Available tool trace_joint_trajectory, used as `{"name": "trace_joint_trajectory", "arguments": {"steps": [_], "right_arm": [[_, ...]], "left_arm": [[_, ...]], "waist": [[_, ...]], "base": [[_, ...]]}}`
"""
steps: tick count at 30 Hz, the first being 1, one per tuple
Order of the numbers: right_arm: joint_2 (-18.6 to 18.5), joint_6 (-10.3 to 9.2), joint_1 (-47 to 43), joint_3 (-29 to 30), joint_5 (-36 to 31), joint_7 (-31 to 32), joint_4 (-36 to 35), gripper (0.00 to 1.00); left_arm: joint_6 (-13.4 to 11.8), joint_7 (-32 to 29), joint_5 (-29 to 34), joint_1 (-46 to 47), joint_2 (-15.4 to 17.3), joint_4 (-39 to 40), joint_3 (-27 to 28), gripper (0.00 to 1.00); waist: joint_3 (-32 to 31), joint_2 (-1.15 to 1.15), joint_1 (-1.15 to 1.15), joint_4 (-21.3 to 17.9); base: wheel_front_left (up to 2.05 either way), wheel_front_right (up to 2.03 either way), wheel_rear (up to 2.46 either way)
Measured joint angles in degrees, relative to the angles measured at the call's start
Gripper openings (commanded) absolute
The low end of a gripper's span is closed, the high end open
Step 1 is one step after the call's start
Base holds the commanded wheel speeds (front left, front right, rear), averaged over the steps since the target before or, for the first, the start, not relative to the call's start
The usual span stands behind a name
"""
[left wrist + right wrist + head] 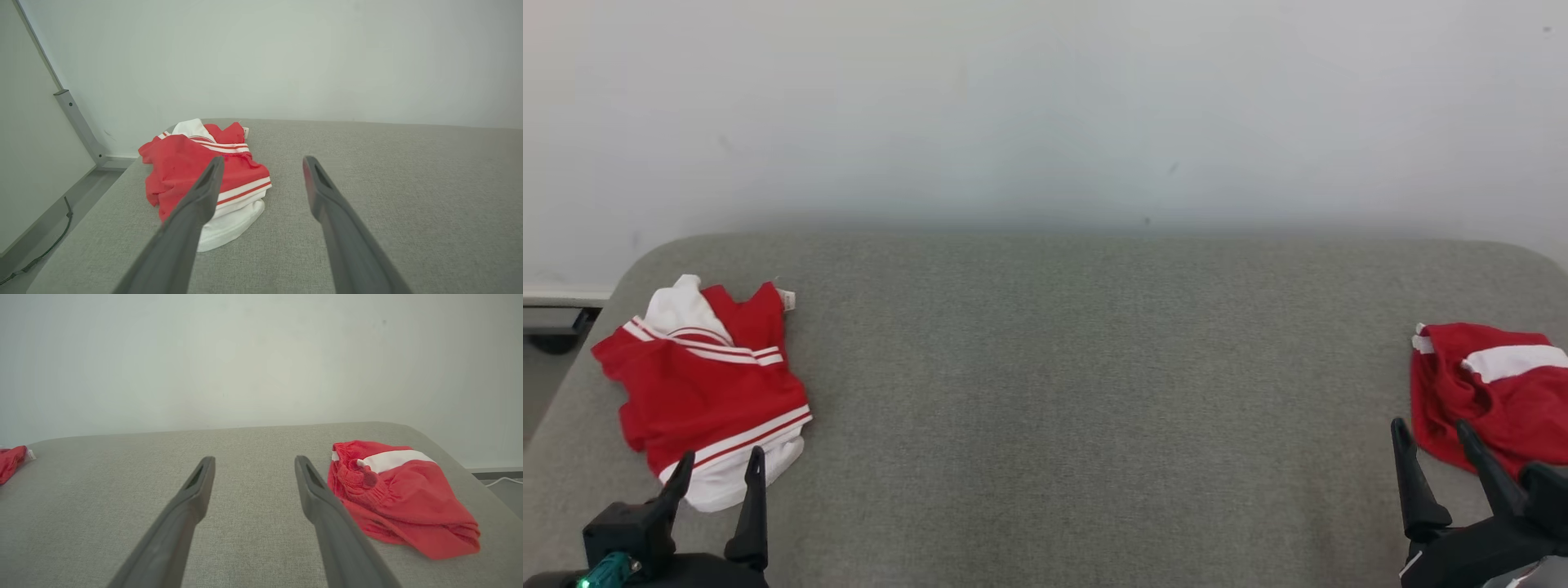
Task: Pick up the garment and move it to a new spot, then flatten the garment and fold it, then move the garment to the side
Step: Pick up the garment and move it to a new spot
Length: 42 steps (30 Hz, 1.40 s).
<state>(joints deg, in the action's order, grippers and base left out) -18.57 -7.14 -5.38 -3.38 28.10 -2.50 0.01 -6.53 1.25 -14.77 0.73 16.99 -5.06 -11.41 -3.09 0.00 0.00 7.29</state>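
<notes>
A red garment with white stripes [698,384] lies bunched on the left of the grey fabric surface [1078,392]. My left gripper [722,455] hovers just in front of it, open and holding nothing. The left wrist view shows that same garment [179,167] behind the left finger of the spread left gripper [263,160]. A second red garment with a white band [1486,400] lies crumpled at the right edge. My right gripper [1430,425] stands open beside it. In the right wrist view this garment [400,494] sits right of the open right gripper [254,458].
A pale wall [1045,106] rises behind the surface. The surface has rounded far corners and drops off at the left, where a grey metal frame [77,122] and a floor cable [49,245] show. A white cable [500,481] lies on the floor at the right.
</notes>
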Motion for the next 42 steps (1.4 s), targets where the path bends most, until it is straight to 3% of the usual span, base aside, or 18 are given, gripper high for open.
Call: {"name": "trace_joint_trajectory", "arguments": {"steps": [28,42], "right_arm": [[-0.3,1.1,5.8,-2.2,0.0,2.1,2.6,1.0],[0.2,1.68,7.4,-3.7,0.0,2.6,4.2,1.0]], "left_arm": [[-0.1,-1.3,0.7,2.2,0.5,0.0,1.4,1.0],[0.1,-1.3,0.0,2.3,0.1,0.2,1.9,1.0]], "waist": [[1.3,0.0,0.0,20.0],[2.2,0.0,0.0,21.8]], "base": [[0.0,0.0,0.0],[0.0,0.0,0.0]]}}
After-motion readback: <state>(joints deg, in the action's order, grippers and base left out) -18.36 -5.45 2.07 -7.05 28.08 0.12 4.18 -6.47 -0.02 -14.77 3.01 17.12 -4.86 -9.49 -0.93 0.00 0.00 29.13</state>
